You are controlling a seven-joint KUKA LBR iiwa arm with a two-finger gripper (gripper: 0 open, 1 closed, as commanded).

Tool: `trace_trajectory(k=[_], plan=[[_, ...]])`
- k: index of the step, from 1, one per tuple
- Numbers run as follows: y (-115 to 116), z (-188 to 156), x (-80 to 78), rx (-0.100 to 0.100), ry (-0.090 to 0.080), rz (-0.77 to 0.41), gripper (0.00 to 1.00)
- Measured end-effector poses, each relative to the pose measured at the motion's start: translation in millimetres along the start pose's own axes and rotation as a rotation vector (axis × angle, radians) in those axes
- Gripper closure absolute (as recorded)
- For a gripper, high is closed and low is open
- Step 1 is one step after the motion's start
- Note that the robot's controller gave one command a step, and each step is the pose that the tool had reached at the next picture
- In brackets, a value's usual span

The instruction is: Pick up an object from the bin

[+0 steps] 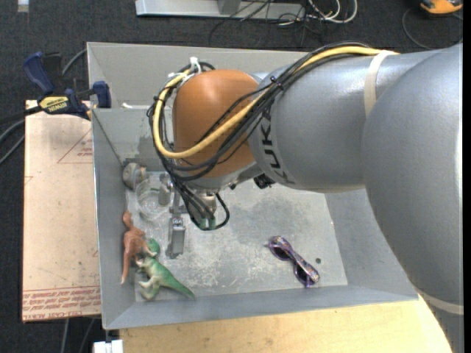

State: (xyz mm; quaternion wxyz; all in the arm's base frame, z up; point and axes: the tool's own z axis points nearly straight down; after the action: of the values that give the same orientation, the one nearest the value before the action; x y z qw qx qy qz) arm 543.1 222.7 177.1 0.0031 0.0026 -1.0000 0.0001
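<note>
My gripper point(175, 243) hangs low over the left part of the bin, under the orange cover. Just left of it lies a clear plastic cup point(151, 199) on its side. Below and to the left, an orange toy dinosaur point(132, 245) lies along the bin's left wall. A green toy dinosaur point(157, 275) sits in the near left corner, a short way under the gripper's tip. A small grey round thing point(134, 173) rests against the left wall above the cup. Nothing shows in the gripper's grasp.
Purple sunglasses point(294, 260) lie alone on the bin floor at the near right. The big grey arm and its cables cover the back and right of the bin. Bare floor lies between the gripper and the sunglasses.
</note>
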Motion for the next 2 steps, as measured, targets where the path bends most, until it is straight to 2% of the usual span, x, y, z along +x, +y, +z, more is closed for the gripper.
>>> trace_trajectory(k=[1,2], plan=[[-2,-5,-1.7,-0.001,-0.007,0.005,0.0],[16,106,61.0,-0.004,-0.008,0.173,0.0]])
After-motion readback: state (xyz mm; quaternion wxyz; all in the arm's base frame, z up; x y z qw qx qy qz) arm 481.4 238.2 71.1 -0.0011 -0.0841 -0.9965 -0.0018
